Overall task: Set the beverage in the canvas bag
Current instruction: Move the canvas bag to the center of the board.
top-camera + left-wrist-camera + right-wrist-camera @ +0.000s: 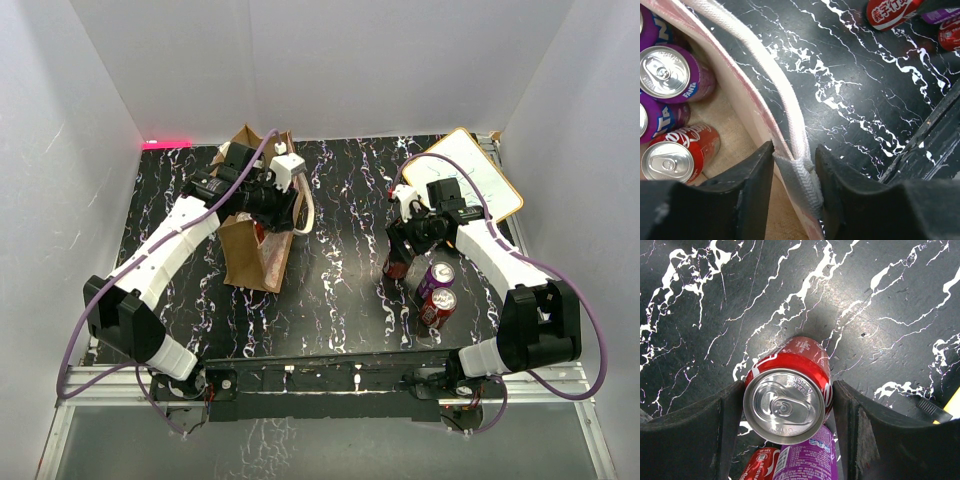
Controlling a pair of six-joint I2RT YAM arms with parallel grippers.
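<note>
My left end effector (794, 150) straddles the bag (732, 87) rim by its handle (774, 80), likely to steady the mouth; I cannot tell if it pinches. My right end effector (788, 390) grips the red can (785, 407) on the table (865, 315), well apart from the bag.

Table (700, 285) gleaming here: polished black stone-look with white veining. The red can (790, 390) is glossy painted metal under a brushed silver lid, and the fingers (695, 435) beside it are matt black plastic. Over on the left, the bag (735, 145) is a coarse, matt tan weave inside, its cream handle (790, 115) is ribbed cloth webbing, and the purple can (670, 75) in there shines just as metallic.
</note>
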